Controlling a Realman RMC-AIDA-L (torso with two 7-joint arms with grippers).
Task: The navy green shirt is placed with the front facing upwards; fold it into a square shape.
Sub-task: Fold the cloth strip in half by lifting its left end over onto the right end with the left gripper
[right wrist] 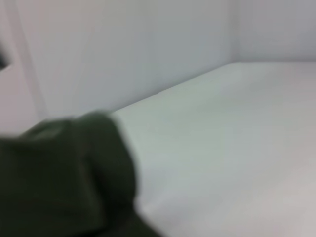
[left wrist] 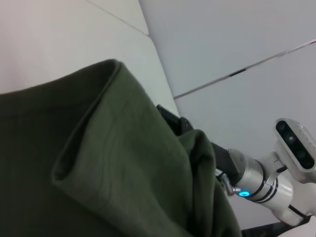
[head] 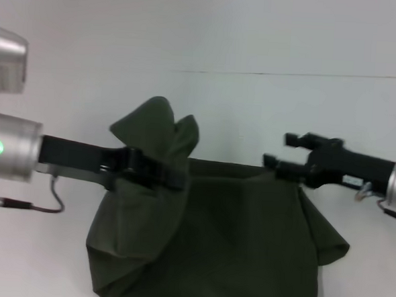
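Here the navy green shirt [head: 225,251] lies mostly on the table, only its left part lifted: left pincer [head: 157,171] clamps its upper edge, right pincer is open.

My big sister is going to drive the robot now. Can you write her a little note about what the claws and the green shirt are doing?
Left claw: shut on the navy green shirt, bunching cloth at its left top edge.
Right claw: open at the shirt's right top edge.
Shirt: left part held up by the left claw, the rest lying on the table; plain green side showing, no print visible.
Done: shirt gripped and its left part lifted.
Left: lay that part down and fold the shirt into a square.
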